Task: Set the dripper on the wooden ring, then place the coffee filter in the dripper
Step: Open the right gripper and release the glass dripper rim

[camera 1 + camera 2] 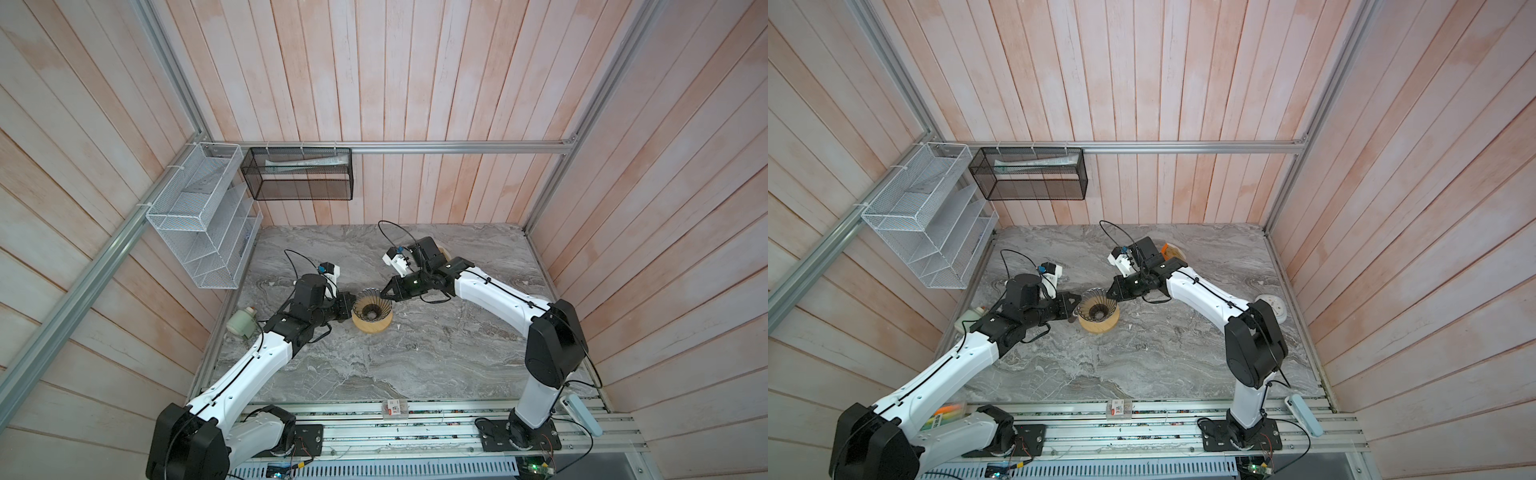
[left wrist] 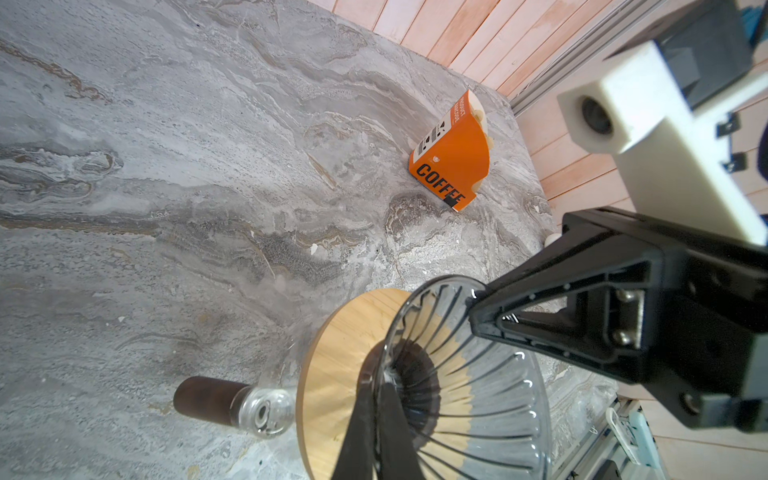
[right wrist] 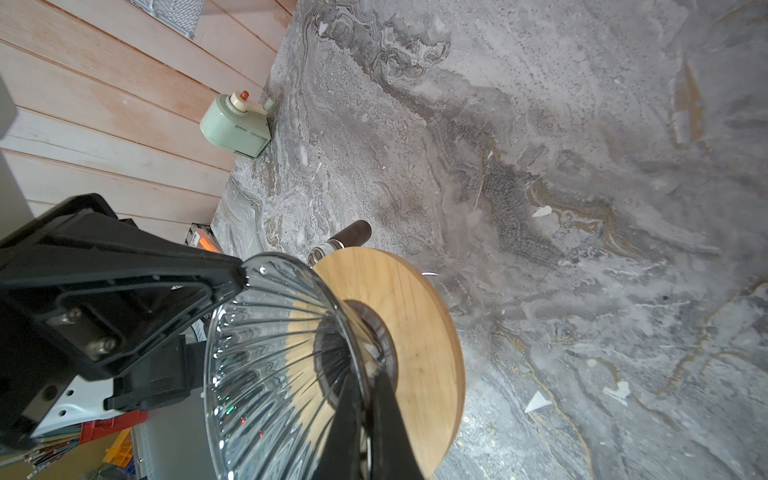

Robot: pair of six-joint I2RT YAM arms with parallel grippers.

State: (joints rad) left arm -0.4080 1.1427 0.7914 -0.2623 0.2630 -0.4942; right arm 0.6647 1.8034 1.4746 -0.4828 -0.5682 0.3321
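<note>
While both arms meet over the middle of the counter [image 1: 415, 365], I judge the job hardly begun. The dripper [image 1: 371, 306] is seated and steadied but holds no paper, so fetching the coffee filter [image 2: 481, 115] and dropping it in are both left to do.

Nearest me, the dripper sits in the hole of a wooden ring [image 1: 376, 327]. The ring lies flat on a glass jug [image 2: 266, 409] whose brown handle [image 2: 208, 399] sticks out sideways. The dripper stands upright, wide mouth up and narrow end down through the ring, so its long axis runs straight up from the counter. In both top views I see only ribs and the dark hole inside it.

My left fingers [image 2: 359, 440] are closed nearly flat on one side of the rim, with the thin wall pinched between them as far as I can tell. My right fingers [image 3: 347, 436] are closed the same way on the opposite side.

Farther back, behind the right arm and well apart from the dripper, an orange box [image 2: 449, 158] marked COFFEE rests on the counter near the far wall. A pale curved paper edge pokes from its open end, and I take that for the filter, tucked inside the box. Which way its tip points I cannot tell.
</note>
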